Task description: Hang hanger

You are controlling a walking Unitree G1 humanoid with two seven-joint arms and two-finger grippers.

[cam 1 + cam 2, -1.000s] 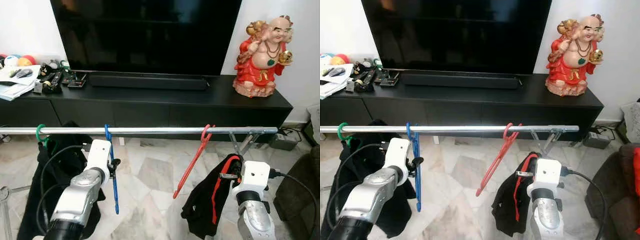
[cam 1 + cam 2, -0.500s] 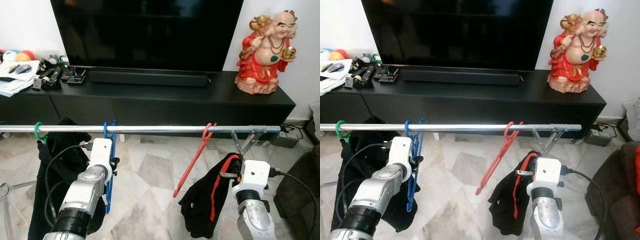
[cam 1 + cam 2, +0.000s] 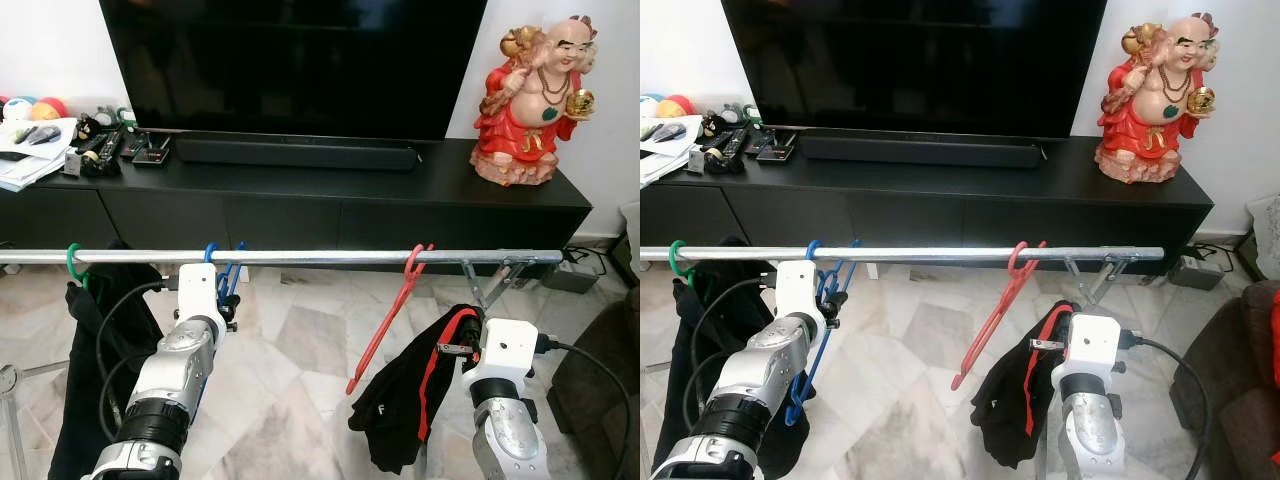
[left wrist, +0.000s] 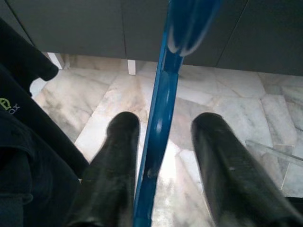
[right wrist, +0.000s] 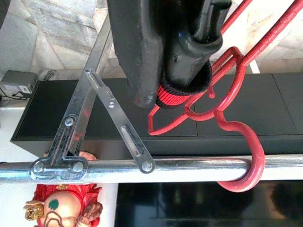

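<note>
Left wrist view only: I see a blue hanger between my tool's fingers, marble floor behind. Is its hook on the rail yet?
Observer: Yes, the blue hanger has its hook over the metal rail.
Operator: What is the right tool doing?
Observer: The right tool grips a black garment with red trim just below the rail, beside an empty red hanger hooked on it.

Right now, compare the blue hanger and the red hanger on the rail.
The blue hanger sits between the open fingers of the left tool; the red hanger hangs free of any tool. Blue is nearer the rail's left end, red nearer its right. Both hook over the rail, carrying no clothes.
</note>
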